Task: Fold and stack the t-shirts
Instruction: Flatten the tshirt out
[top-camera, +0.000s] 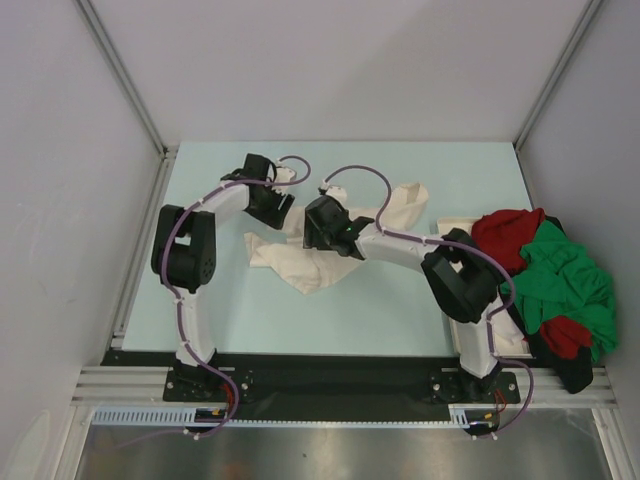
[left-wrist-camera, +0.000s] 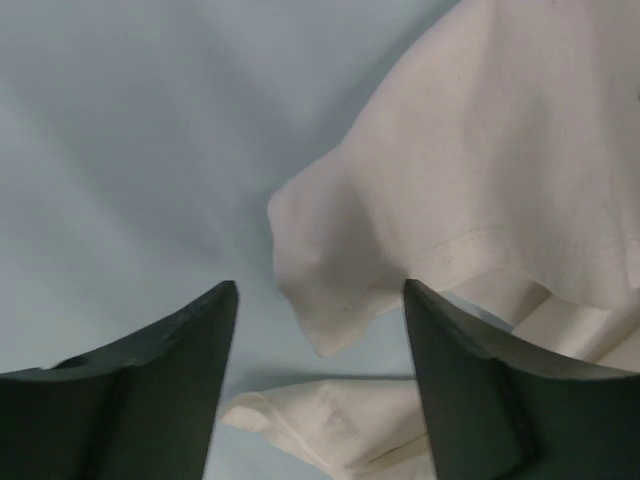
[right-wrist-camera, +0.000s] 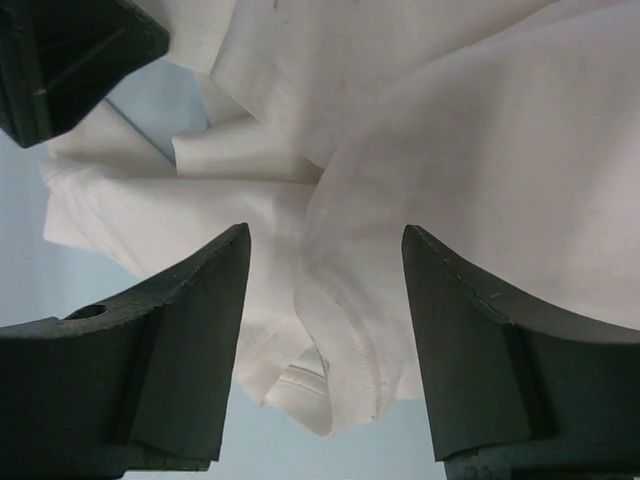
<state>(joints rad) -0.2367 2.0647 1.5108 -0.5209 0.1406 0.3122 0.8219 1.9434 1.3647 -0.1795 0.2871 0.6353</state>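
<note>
Crumpled cream cotton t-shirt (top-camera: 300, 262) on pale blue counter (top-camera: 380, 320), left fingers (left-wrist-camera: 150, 380) released around its hem, right fingers (right-wrist-camera: 480, 340) released over its folds

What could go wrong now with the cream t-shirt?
1. The cream t-shirt lies bunched; the open left claw might pinch several layers.
2. The right claw is close beside it, so they might collide.
3. The red t-shirt and green t-shirt sit at the table edge; the right arm could nudge them off.

Pale table (top-camera: 400, 320): crumpled cream t-shirt (top-camera: 292, 266), red t-shirt (top-camera: 505, 232), green t-shirt (top-camera: 566, 276).
</note>
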